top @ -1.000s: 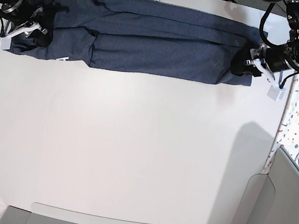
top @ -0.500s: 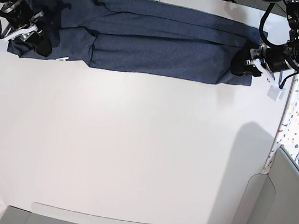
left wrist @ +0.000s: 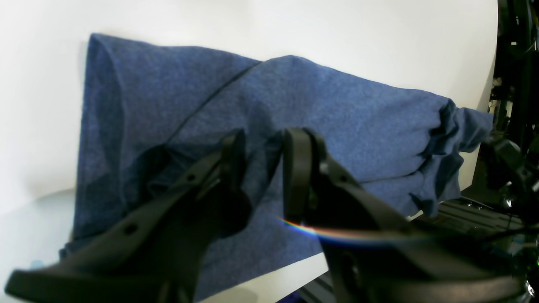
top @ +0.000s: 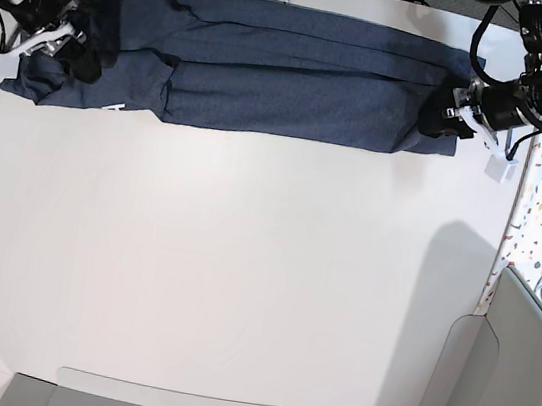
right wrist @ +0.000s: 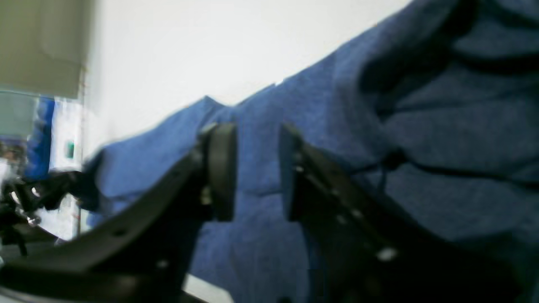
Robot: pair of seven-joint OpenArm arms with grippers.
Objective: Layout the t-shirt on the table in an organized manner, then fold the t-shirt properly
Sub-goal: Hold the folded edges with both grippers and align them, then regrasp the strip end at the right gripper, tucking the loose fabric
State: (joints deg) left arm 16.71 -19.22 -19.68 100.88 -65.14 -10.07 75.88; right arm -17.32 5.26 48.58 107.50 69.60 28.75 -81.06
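T-shirt (top: 270, 67) lies as a long folded band along the table's (top: 240, 280) far edge. Left gripper (left wrist: 261, 168) pinches a fold at its end; right gripper (right wrist: 254, 172) has jaws parted, cloth behind, nothing held. Risk: one-sided pull skews the band, loose sleeve bunches.

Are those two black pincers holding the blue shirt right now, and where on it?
The left pincer pinches a raised fold at one end of the t-shirt. The right pincer has its jaws apart over the other end, gripping nothing.
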